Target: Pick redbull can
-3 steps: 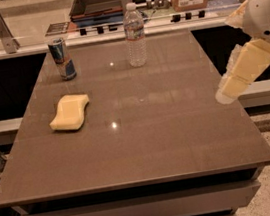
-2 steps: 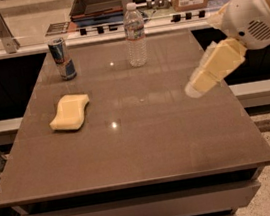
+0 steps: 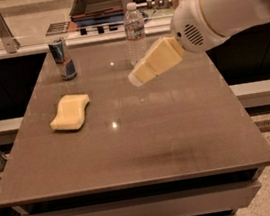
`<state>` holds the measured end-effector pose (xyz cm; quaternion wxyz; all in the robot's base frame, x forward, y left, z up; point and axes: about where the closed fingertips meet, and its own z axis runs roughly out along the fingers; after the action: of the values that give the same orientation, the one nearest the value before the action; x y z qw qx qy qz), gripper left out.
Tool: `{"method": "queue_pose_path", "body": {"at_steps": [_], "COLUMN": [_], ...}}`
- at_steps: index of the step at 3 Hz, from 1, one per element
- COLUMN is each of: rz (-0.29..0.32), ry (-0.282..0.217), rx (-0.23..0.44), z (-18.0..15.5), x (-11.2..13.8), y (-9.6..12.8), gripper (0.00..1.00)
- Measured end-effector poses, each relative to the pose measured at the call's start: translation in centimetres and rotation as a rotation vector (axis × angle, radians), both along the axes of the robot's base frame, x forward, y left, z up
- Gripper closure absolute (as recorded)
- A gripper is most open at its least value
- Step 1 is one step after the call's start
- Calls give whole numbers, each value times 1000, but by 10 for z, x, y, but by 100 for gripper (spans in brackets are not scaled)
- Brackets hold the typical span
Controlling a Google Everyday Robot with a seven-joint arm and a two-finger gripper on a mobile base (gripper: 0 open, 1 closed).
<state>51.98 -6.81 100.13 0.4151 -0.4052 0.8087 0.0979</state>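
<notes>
The table (image 3: 180,138), a brown rectangular top, fills most of the frame from the lower edge to the upper centre. The arm (image 3: 225,0), white and thick, enters from the upper right corner and slopes down and to the left; its rounded last segment carries a vent grille facing the camera. From that segment the gripper (image 3: 135,78), a cream-coloured tapered body, extends down and to the left, tilted, with its tip above the far centre part of the table. Whether the gripper is open or closed cannot be told from this view; nothing is seen held in it. A light counter (image 3: 27,32) runs along the top of the frame behind the table, with a dark tray (image 3: 99,1) on it at upper centre. The bottle (image 3: 134,29), clear plastic with a white cap, stands upright at the far edge of the table, upper centre; in the frame the gripper tip lies just below and beside its base, and contact cannot be judged. The sponge (image 3: 70,112), yellow, lies flat at centre left of the table. The can (image 3: 62,58), blue and silver, stands upright near the far left corner of the table, upper left of the frame, directly above the sponge in the frame. The can is well apart from the gripper, to the left of and slightly higher than its tip, with open table between them.
</notes>
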Motion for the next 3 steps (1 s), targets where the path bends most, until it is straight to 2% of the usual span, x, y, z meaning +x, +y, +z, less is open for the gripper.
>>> {"method": "queue_pose_path", "body": {"at_steps": [1, 2, 3], "rz": [-61, -122, -122], "ry": [-19, -15, -15], "rx": [-20, -25, -24], "z": [-4, -4, -3], "x": [18, 24, 23], "y": [25, 18, 18], "gripper": [0, 0, 0]}}
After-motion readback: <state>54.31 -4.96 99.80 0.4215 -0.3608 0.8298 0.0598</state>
